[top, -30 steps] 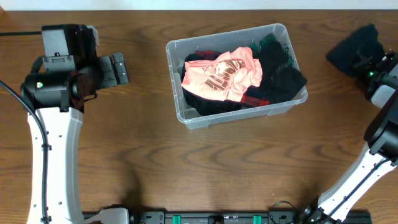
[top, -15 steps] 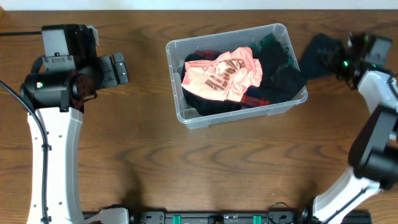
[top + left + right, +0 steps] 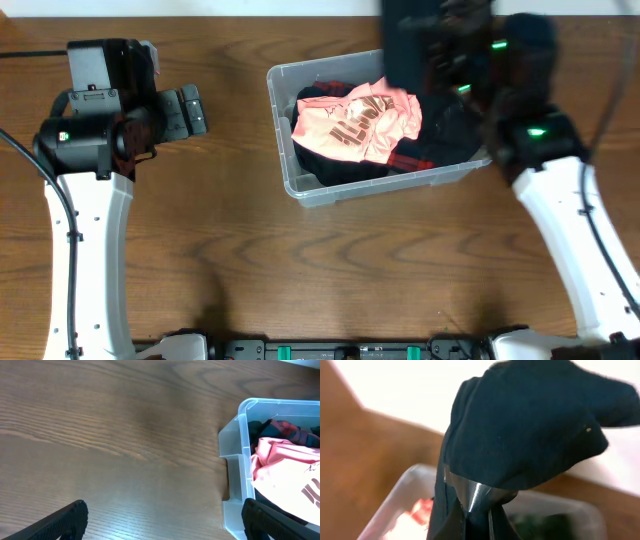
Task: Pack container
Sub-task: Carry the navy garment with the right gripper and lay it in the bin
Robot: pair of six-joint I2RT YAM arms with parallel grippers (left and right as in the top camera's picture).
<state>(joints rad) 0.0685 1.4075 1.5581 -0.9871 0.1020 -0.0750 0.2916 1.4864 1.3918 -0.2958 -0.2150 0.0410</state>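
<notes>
Overhead, the container (image 3: 300, 188) sits on the wooden table (image 3: 300, 280) near the middle, toward the far edge and slightly skewed. It is piled with clothes: a pink shirt (image 3: 360, 122) with dark lettering on top, black clothing (image 3: 455, 130) at its right end, and a strip of red plaid (image 3: 405, 160) along the near wall.

The right gripper (image 3: 477, 512) hangs above the container's far right corner. Its fingers are pinched tight on a dark cloth (image 3: 530, 435) that drapes up and over them. From overhead that cloth is a blurred dark slab which, with the right arm (image 3: 560, 200), hides the container's far right corner and rim. It fills the middle and upper right of the right wrist view, and only a blurred piece of the container and a bit of pink show below it.

The left gripper (image 3: 188, 110) stands well apart to the container's left, over bare table. Its fingers (image 3: 65, 519) are spread wide and hold nothing. Its wrist view shows the container's left end wall across bare wood.
</notes>
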